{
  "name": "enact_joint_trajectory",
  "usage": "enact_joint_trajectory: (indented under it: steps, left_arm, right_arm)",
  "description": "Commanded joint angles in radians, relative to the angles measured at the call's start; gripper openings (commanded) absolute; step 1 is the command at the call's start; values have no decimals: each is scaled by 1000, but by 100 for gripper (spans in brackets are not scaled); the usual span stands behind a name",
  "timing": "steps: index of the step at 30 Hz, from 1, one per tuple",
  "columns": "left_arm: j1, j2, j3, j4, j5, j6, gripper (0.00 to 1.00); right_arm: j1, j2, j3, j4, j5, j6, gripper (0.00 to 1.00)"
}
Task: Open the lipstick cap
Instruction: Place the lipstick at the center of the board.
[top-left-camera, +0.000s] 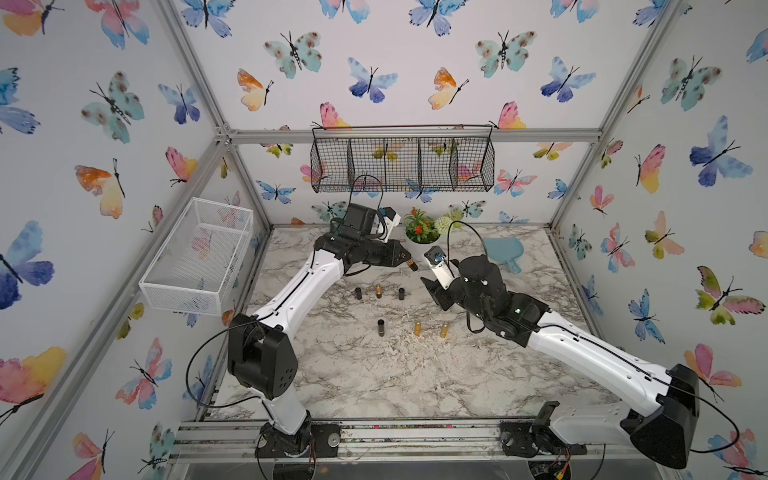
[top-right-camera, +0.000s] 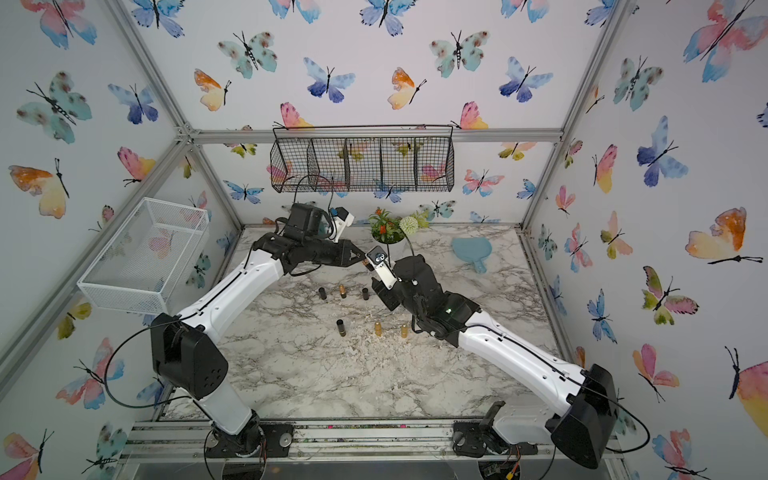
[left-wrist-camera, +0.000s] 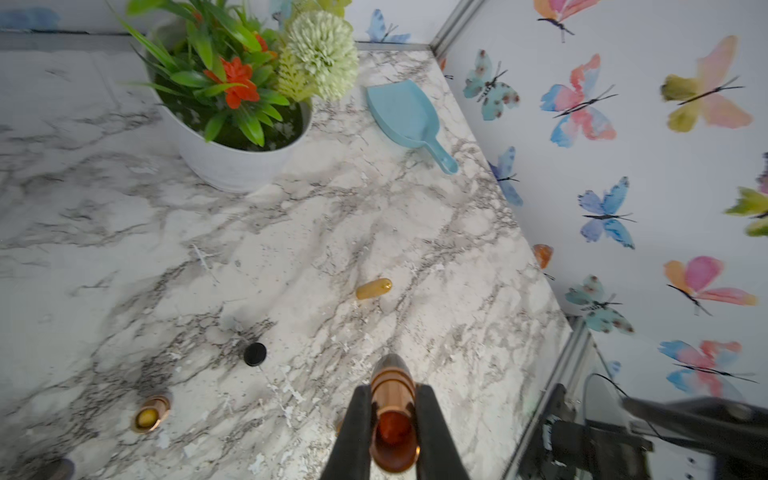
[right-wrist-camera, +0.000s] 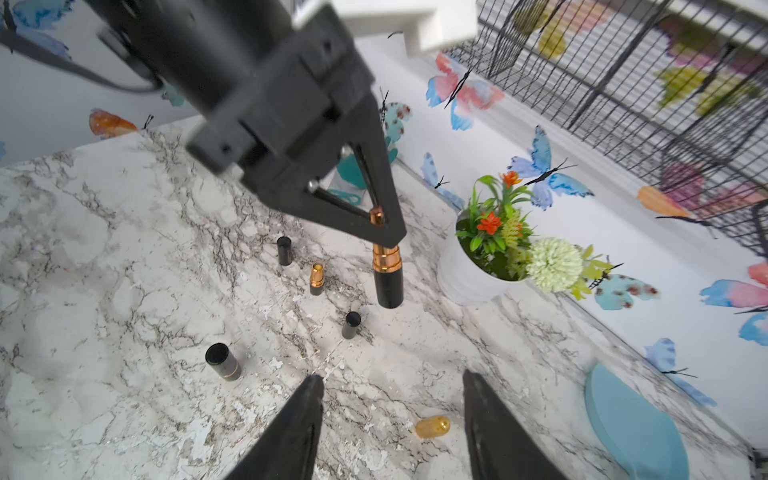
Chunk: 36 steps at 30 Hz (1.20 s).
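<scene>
1. In both top views the left gripper (top-left-camera: 402, 258) holds the lipstick (top-left-camera: 412, 265) aloft, at 1 o'clock of a black tube (top-left-camera: 401, 294).
2. Left wrist: jaws clamped on the lipstick; its near end looks open — probably uncapped already.
3. Right wrist: the right gripper (right-wrist-camera: 393, 378) gapes empty, lipstick ahead and apart — only set-down seems left.

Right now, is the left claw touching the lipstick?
Touching. In the left wrist view the left claw is shut on the lipstick, a finger pressed against each side.
</scene>
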Motion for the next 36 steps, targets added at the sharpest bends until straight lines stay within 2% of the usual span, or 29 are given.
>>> enact_joint_trajectory:
  steps: [1,7,17,36]
  left_arm:
    - [-70,76,33,1,-246,68,14]
    - [-169,203,51,3,-414,90,14]
    - [-186,266,-65,132,-467,48,12]
    - [-213,370,-80,175,-514,66,16]
  right_arm:
    - [-2,-27,22,-49,66,1,56]
    - [-3,-65,7,-97,147,5,56]
    - [-3,-100,-38,-104,137,33,57]
    - [-3,-112,-69,-108,152,44,57]
